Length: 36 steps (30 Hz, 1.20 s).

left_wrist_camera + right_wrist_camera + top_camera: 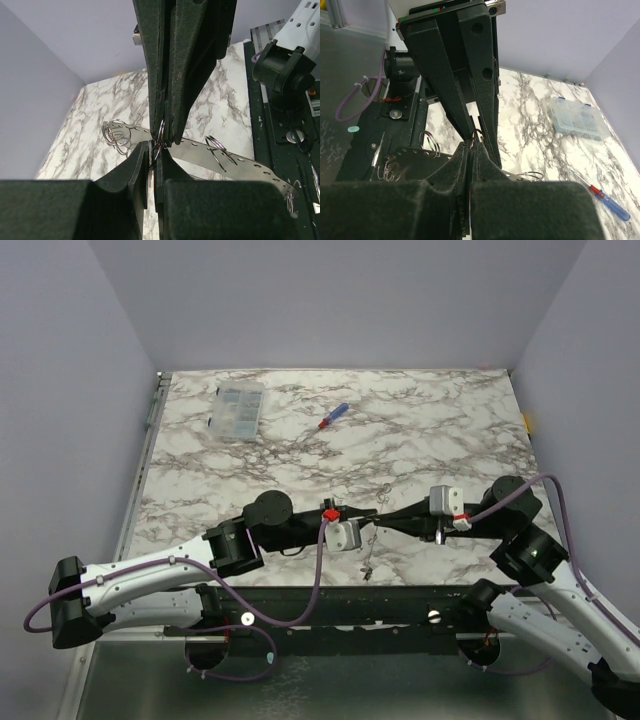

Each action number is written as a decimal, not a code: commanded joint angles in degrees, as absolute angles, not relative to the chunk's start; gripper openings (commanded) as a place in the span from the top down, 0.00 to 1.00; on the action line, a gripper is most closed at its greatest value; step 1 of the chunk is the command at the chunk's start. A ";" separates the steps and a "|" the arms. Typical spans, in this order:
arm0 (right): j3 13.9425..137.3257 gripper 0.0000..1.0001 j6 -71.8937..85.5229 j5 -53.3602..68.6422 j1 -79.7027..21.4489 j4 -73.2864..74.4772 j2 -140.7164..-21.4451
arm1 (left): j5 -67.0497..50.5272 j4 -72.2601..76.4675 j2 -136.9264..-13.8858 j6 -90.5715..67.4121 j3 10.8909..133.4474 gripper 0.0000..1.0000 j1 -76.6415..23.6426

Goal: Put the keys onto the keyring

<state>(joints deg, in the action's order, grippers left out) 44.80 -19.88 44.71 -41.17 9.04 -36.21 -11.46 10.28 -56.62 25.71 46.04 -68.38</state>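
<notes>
At lower centre, left gripper (152, 162) with jaws narrowed to a slit at the keyring (195, 150), grip unclear, right gripper (470, 147) tip to tip, pinched tight on that strip, wire loops (116, 134) threaded along it, marble table (420, 430) beneath, screwdriver (334, 416) and clear box (238, 410) toward upper left.
</notes>
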 commanded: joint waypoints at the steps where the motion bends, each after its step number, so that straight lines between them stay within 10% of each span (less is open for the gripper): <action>1: 44.54 0.99 -19.85 45.74 -41.38 8.01 -37.05 | -10.51 12.91 -54.69 25.25 45.42 1.00 -68.51; 13: 49.49 0.72 -25.36 40.03 -41.35 19.12 -39.19 | -7.32 7.63 -55.51 26.37 46.63 1.00 -68.55; 36: 60.49 0.57 -33.90 38.57 -41.39 40.06 -48.56 | -4.81 3.70 -57.30 26.53 47.68 1.00 -68.52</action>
<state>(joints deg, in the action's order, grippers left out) 58.78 -32.25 39.40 -41.19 34.96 -47.68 -6.11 3.60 -57.14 26.06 45.74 -68.38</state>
